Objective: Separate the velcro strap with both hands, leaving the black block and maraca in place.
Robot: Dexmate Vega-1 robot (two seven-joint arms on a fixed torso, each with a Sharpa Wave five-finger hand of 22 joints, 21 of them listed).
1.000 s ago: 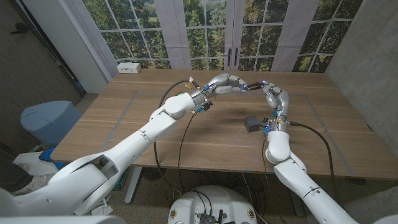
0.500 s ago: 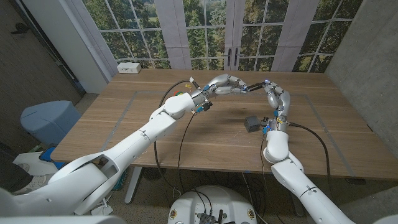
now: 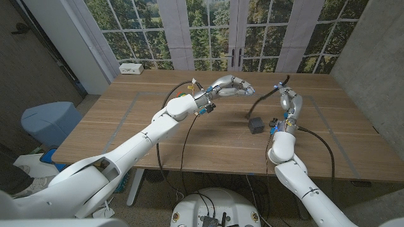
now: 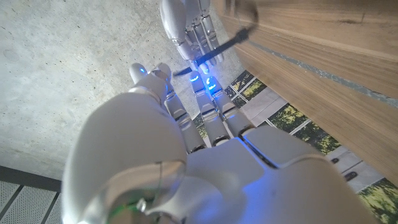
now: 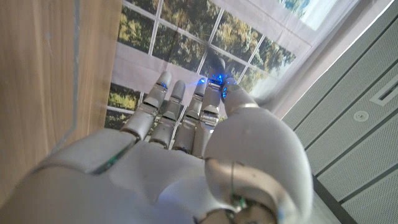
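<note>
Right robot hand [image 3: 289, 101] pinches my velcro strap [image 3: 268, 96] right of frame centre. Left robot hand [image 3: 233, 86] is curled, apart from it; I can't tell whether it holds anything. Black block [image 3: 255, 124] sits on the surface [image 3: 126, 126].

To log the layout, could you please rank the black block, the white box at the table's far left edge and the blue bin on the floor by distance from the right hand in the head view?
From the right hand:
1. Black block, just beside it on the table, toward the left.
2. White box, across the table at its far left edge.
3. Blue bin, on the floor beyond the table's left side.
</note>
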